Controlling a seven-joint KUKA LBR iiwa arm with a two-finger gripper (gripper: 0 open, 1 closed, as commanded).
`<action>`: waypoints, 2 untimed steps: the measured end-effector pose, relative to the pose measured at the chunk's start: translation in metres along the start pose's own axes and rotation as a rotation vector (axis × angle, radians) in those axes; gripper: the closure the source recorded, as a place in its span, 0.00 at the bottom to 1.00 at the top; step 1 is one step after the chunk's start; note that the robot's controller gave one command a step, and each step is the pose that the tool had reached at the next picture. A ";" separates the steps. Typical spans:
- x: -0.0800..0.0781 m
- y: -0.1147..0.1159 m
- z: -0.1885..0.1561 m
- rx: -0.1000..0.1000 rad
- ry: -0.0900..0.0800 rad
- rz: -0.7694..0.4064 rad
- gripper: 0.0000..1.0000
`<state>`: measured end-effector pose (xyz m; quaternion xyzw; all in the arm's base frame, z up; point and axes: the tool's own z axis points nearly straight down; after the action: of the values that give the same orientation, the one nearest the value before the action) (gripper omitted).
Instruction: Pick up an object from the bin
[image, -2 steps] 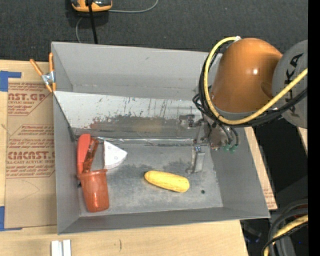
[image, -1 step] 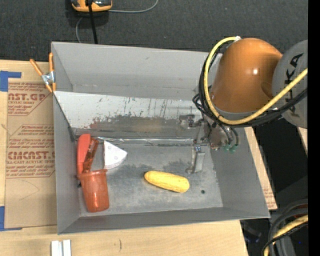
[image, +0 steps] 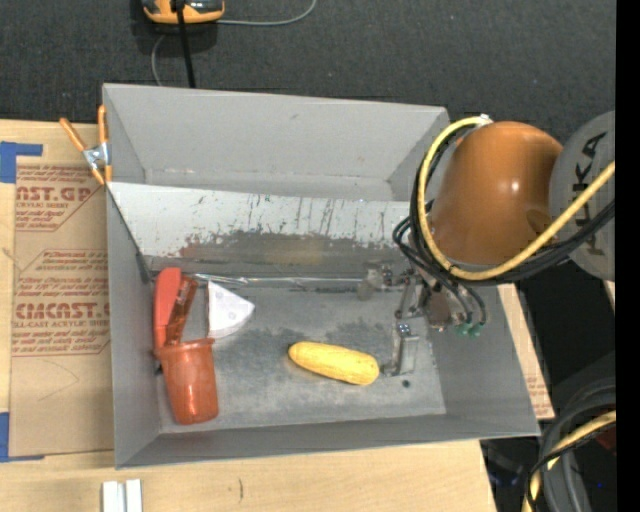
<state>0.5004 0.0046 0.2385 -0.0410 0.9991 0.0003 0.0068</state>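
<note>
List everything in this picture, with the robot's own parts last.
bin: one, grey metal, middle of the view
banana: one, yellow, lying on the bin floor, right of middle
cup: one, orange-red, front left corner of the bin
plastic piece: one, red, long, along the left wall behind the cup
wedge: one, white, just right of the plastic piece
gripper: one, dark metal, low in the bin at the banana's right end
arm cover: one, orange, over the bin's right wall

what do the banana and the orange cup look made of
The banana looks like a plastic or rubber toy: smooth, evenly yellow, faint sheen. The orange cup is probably translucent plastic: glossy, with darker shapes seeming to show through its wall.
</note>
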 end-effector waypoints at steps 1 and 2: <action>0.013 0.011 0.045 0.001 0.002 -0.072 0.00; 0.013 0.019 0.074 0.000 0.002 -0.250 0.00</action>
<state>0.4872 0.0230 0.1640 -0.1653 0.9862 -0.0004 0.0057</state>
